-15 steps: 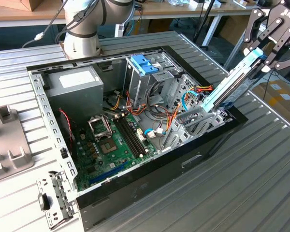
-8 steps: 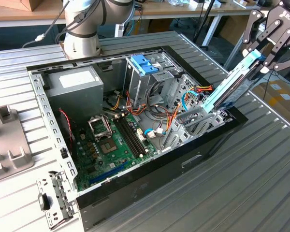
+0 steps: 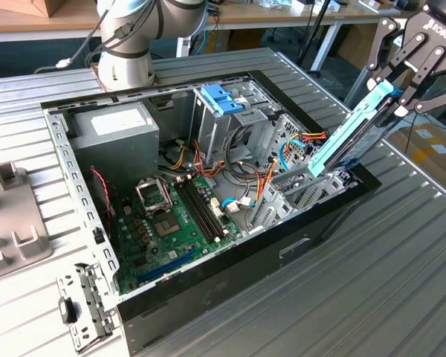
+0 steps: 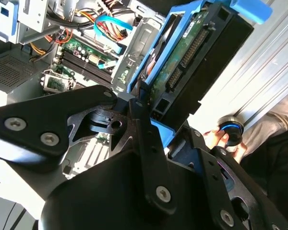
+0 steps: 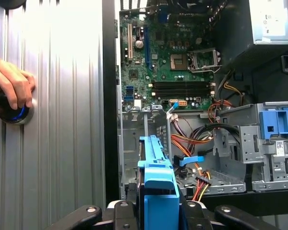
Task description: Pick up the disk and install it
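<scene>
At the exterior view's upper right, the claw pinches the disk by its top end. The disk hangs nearly upright, with its lower end down at the grey cage just inside the wall of the case, which sits on the tabletop. I cannot tell whether disk and cage touch.

The slight tilt looks like the main risk: a lower corner may catch on the cage's rim and jam, or twist the disk in the claw, since the grip is at one end only. The orange cables lie just beside the cage, and the disk could snag or trap them. In the first wrist view the disk points toward the cage's rails, so a slight skew would probably bind it. A hand rests on a knob on the tabletop beside the case, near enough to be knocked if the arm swings wide.

Count: one disk, one claw, one case, one cage, one board, one supply box, one blue latch block, one hand, one knob. The cables are too tangled to count.
</scene>
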`<state>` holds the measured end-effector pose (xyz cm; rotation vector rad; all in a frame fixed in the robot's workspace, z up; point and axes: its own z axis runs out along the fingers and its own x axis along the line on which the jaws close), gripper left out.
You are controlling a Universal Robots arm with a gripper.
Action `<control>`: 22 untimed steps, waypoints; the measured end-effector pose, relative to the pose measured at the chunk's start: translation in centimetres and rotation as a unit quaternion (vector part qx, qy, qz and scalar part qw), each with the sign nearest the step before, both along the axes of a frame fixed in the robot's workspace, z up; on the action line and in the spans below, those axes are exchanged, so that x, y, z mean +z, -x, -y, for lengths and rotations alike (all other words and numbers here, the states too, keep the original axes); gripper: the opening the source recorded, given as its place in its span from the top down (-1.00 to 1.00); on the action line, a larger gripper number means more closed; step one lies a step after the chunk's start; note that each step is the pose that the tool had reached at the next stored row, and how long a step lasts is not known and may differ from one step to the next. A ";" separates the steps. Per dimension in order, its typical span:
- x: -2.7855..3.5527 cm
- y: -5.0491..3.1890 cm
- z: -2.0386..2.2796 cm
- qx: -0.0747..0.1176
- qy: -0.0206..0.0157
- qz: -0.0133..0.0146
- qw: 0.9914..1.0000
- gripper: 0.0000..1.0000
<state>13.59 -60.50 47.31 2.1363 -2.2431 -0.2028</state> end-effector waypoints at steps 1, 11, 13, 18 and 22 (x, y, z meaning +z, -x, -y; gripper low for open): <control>-0.04 0.11 0.01 0.000 0.000 0.000 1.000 0.26; -0.35 1.49 0.11 0.000 0.000 0.000 1.000 0.26; -0.28 1.49 0.12 0.000 -0.001 0.000 1.000 0.26; 0.52 1.51 0.12 0.000 -0.003 0.000 1.000 0.26; 0.60 2.39 0.12 0.000 -0.007 0.001 1.000 0.26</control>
